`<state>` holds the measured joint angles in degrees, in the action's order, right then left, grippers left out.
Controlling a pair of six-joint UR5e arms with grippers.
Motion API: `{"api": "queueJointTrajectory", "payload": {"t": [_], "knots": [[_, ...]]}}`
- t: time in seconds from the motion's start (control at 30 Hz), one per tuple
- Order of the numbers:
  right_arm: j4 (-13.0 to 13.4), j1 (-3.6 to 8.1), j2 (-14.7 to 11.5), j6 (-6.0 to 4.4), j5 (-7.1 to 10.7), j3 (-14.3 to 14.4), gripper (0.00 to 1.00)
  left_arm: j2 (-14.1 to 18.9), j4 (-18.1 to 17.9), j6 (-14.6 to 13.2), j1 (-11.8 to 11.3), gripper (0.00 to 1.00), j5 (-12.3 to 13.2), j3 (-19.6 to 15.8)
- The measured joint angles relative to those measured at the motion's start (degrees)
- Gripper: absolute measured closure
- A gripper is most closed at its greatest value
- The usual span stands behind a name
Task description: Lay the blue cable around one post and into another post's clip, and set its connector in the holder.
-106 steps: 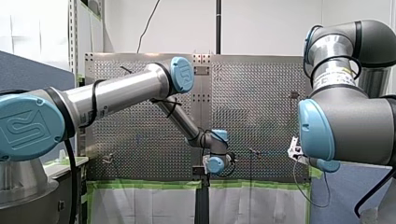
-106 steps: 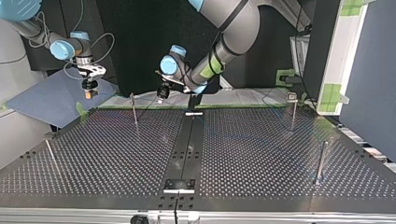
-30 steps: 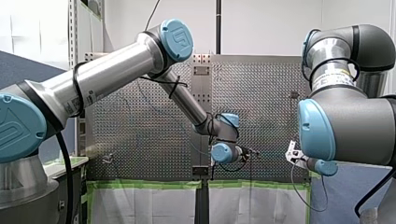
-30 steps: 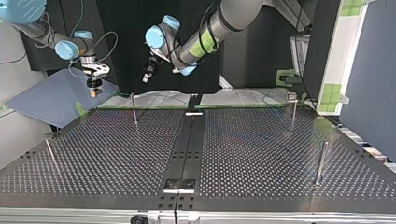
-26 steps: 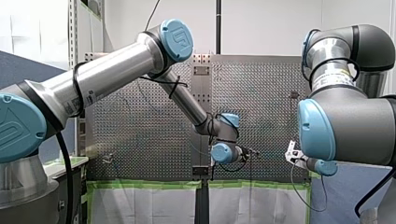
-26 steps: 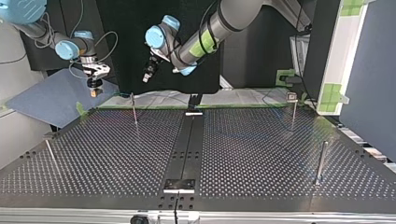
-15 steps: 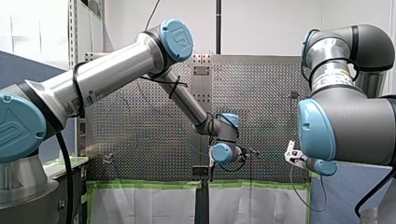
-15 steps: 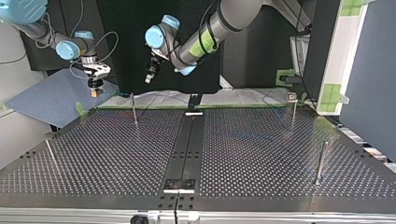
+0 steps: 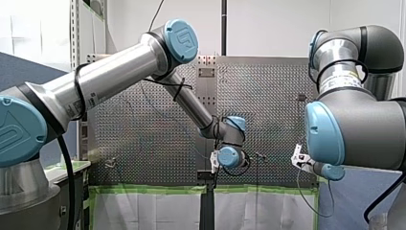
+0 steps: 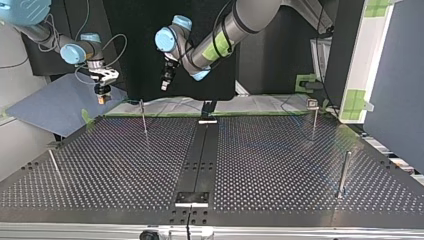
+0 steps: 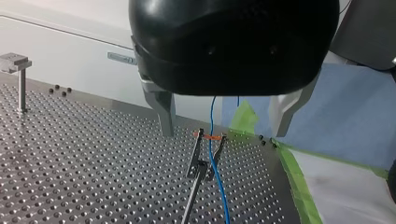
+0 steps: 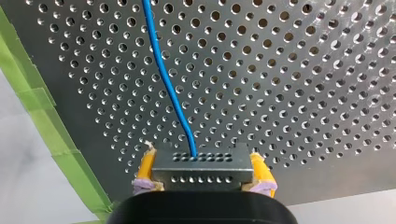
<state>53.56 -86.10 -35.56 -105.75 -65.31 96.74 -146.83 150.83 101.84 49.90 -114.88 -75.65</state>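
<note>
In the right wrist view my right gripper (image 12: pixel 201 161) is shut with its yellow pads (image 12: pixel 146 167) on a grey connector block (image 12: pixel 201 175). From the block the blue cable (image 12: pixel 170 88) runs ahead over the perforated table (image 12: pixel 299 93). In the top view that gripper (image 10: pixel 102 95) hangs beyond the table's far left corner. My left gripper (image 11: pixel 222 133) is open, its metal fingers (image 11: pixel 164 112) above a thin clip post (image 11: pixel 200 163) with an orange-tipped fork. The blue cable (image 11: pixel 217 177) passes through or just beside that fork. In the top view my left gripper (image 10: pixel 165 82) appears beyond the table's far edge, to the right of the post (image 10: pixel 144 117).
More posts stand at the top view's right (image 10: pixel 313 117), far right (image 10: pixel 343 172) and near left (image 10: pixel 54 165). A black strip (image 10: pixel 200 155) runs down the middle, with a small holder (image 10: pixel 207 120) at its far end. Green tape (image 12: pixel 42 107) lines the table edge.
My left gripper has turned at the wrist and shifted slightly right and down in the top view. My right gripper keeps its hold and has barely moved.
</note>
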Motion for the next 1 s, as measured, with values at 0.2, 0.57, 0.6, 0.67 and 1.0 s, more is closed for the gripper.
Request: {"api": "queueJointTrajectory", "payload": {"t": [0.2,0.57,0.6,0.67,1.0], "knots": [[0.05,0.01,0.0,0.0,0.0,0.01,1.0,0.0,0.01,0.07,-0.02,0.0,-0.11,0.0],[0.02,-0.01,0.01,0.0,0.05,0.02,1.0,0.0,0.01,0.1,-0.09,0.0,-0.14,0.0],[0.01,-0.01,0.0,0.0,0.06,0.02,1.0,0.0,0.01,0.1,-0.1,0.0,-0.16,0.0],[-0.02,-0.01,0.0,0.0,0.07,0.01,1.0,0.01,0.01,0.11,-0.11,0.0,-0.18,0.0],[0.01,-0.07,0.0,0.0,0.1,0.01,1.0,0.32,0.83,0.09,-0.03,0.0,-0.92,-0.4]]}}
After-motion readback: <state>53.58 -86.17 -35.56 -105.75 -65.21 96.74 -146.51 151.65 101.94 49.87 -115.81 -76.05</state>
